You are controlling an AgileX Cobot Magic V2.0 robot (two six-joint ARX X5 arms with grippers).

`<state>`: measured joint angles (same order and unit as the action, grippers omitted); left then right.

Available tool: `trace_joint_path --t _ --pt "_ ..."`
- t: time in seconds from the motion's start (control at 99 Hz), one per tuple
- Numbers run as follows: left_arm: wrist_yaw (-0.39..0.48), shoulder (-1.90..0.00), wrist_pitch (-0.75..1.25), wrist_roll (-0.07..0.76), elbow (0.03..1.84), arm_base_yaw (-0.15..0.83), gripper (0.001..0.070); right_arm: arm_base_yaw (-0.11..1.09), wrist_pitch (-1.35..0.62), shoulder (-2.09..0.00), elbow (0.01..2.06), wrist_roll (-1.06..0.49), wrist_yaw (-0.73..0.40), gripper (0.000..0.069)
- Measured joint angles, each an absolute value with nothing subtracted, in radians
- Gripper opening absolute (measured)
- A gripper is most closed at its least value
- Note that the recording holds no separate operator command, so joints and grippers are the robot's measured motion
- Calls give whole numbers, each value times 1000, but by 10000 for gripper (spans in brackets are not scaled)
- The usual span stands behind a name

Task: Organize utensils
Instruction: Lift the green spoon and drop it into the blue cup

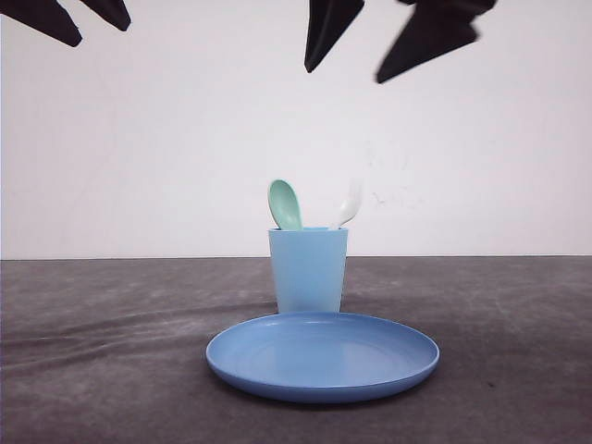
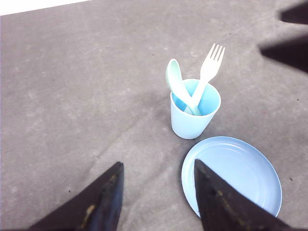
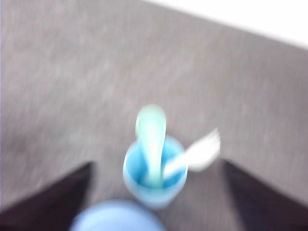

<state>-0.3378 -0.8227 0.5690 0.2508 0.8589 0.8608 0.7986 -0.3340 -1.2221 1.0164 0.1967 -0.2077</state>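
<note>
Fingers of both my left gripper (image 2: 156, 197) and right gripper (image 3: 156, 202) are spread wide, holding nothing, with the spoon (image 2: 176, 82) and fork (image 2: 210, 67) standing in the cup (image 2: 192, 120) beyond them, so I judge the sorting done and retreat next.

Spoon (image 1: 285, 203) and fork (image 1: 349, 203) stand in the cup (image 1: 309, 270) — spoon left, fork right — and the plate (image 1: 322, 356) lies just before it on the tabletop (image 1: 92, 351).
</note>
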Motion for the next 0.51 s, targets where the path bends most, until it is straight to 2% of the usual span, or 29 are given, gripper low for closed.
trace_joint_path --t 0.03,0.182,0.505 --pt "-338 -823 568 251 859 861 274 801 -361 -1218 1016 214 -205 686" --pt "-338 -823 566 252 859 861 274 806 -461 -1231 1016 287 -200 682" --pt "-338 -823 566 252 859 862 274 807 -473 -1365 1016 422 -143 682"
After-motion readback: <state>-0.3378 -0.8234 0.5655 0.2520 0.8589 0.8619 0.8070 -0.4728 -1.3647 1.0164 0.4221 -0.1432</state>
